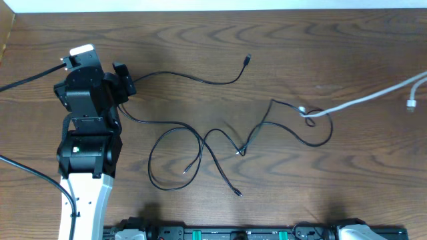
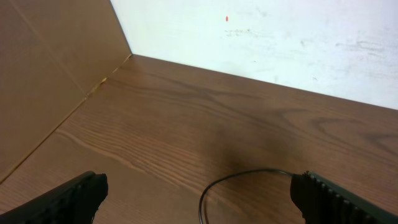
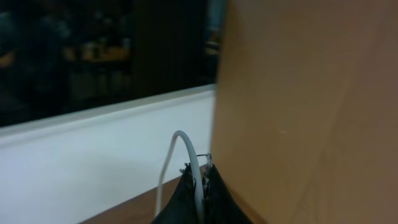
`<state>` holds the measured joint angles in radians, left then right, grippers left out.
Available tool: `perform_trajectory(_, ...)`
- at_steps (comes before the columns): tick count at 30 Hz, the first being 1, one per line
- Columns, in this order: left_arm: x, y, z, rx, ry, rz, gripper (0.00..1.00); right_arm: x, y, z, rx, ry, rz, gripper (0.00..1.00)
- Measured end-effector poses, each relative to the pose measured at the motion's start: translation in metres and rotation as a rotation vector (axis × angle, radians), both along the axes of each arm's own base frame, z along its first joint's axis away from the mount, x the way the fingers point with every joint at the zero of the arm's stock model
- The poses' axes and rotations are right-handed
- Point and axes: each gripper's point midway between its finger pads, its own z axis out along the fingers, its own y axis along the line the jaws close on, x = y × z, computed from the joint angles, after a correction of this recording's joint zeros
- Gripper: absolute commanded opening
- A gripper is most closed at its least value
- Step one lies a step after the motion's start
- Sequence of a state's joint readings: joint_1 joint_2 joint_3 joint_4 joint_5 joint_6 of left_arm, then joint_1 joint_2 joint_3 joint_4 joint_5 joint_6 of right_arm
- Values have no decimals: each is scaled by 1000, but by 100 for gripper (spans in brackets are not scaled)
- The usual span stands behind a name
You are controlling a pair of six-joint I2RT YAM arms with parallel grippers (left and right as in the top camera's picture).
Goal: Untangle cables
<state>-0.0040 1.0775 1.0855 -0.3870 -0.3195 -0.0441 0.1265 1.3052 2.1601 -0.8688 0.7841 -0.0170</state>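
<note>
Several thin black cables (image 1: 200, 143) lie tangled across the middle of the wooden table, with small plugs at their ends. One black cable (image 1: 193, 78) runs from under my left gripper (image 1: 127, 80) to a plug at the back. In the left wrist view the left gripper (image 2: 199, 199) is open, with a black cable loop (image 2: 208, 190) lying on the table between its fingers. A white cable (image 1: 363, 101) runs from the tangle off the right edge. My right gripper (image 3: 200, 186) is shut on the white cable (image 3: 186, 146); it is out of the overhead view.
A cardboard wall (image 2: 37, 81) stands at the table's left edge and a white wall (image 2: 280, 37) at the back. Another cardboard panel (image 3: 311, 112) is close on the right gripper's right. A white plug (image 1: 411, 103) lies at far right. Arm bases (image 1: 233, 233) line the front edge.
</note>
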Motion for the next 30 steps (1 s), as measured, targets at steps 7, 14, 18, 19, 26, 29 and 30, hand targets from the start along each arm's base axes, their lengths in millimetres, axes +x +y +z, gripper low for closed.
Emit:
perform_trajectory(7,0,0,0,0,0,0,99,22,22,-36,78,115,208,1)
perform_trajectory(14,0,0,0,0,0,0,99,85,130,-109,294,355,771,1)
perform_trajectory(18,0,0,0,0,0,0,99,104,207,-157,418,533,1080,1)
perform_trajectory(19,0,0,0,0,0,0,99,104,229,-166,438,572,1164,1)
perform_trajectory(26,0,0,0,0,0,0,99,54,317,-171,432,671,1558,1)
perform_trajectory(29,0,0,0,0,2,0,99,29,329,-184,408,764,1564,1)
perform_trajectory(30,0,0,-1,0,4,0,99,24,330,-190,397,796,1551,1)
